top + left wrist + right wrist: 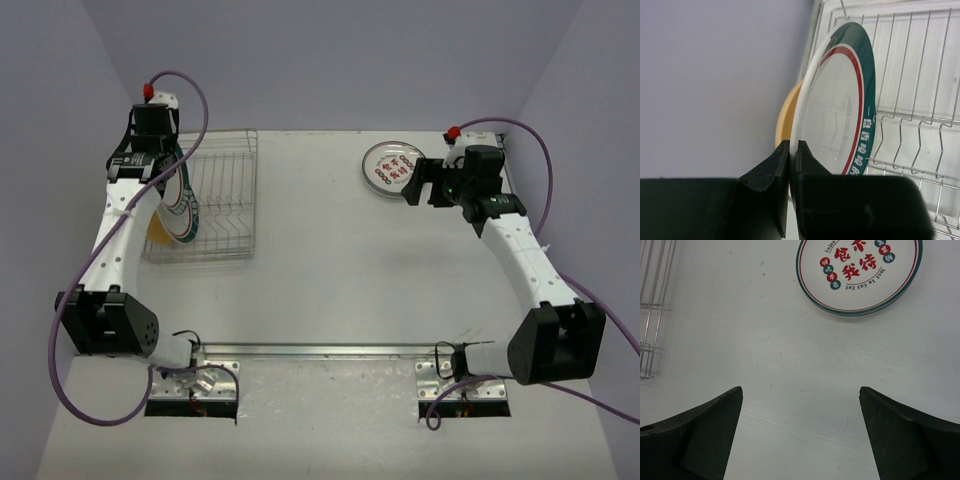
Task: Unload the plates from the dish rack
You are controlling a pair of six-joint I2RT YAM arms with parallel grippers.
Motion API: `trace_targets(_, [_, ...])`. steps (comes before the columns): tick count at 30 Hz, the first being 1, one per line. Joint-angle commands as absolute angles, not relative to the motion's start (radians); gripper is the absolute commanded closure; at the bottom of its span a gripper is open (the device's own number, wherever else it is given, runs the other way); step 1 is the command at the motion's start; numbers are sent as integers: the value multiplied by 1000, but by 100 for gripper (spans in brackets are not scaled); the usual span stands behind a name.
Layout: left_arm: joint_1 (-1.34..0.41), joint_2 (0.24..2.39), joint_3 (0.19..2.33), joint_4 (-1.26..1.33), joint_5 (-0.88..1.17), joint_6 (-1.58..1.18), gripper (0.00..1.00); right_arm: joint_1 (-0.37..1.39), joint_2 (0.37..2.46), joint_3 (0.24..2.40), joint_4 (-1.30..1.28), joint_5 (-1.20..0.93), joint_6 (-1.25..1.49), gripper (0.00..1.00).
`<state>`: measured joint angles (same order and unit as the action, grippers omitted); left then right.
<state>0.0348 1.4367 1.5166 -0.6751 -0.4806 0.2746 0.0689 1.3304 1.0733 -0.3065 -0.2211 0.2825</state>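
The left gripper (793, 149) is pinched tight on the rim of a green-rimmed plate (837, 110) standing upright in the dish rack (920, 120), with an orange plate (786, 120) just beside it. The right gripper (801, 390) hangs wide open and empty above the table (765, 340), near the red-lettered plate (860, 270) lying flat there.

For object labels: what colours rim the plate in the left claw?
The plate has a dark green band, then a thin red ring; best in left wrist view.
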Motion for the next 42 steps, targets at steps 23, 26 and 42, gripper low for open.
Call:
trace_targets(23, [-92,1243,1410,-753,704,43,100,344,1391,1174,-91,-709,422,4])
trace_targets(26, [-94,1234,1397,-761,733,53,100,388,1439,1207,-101,-706,434,6])
trace_targets(42, [-101,1212,1381,-770,745,66,99,500,1552,1248,-98,-791,413,69])
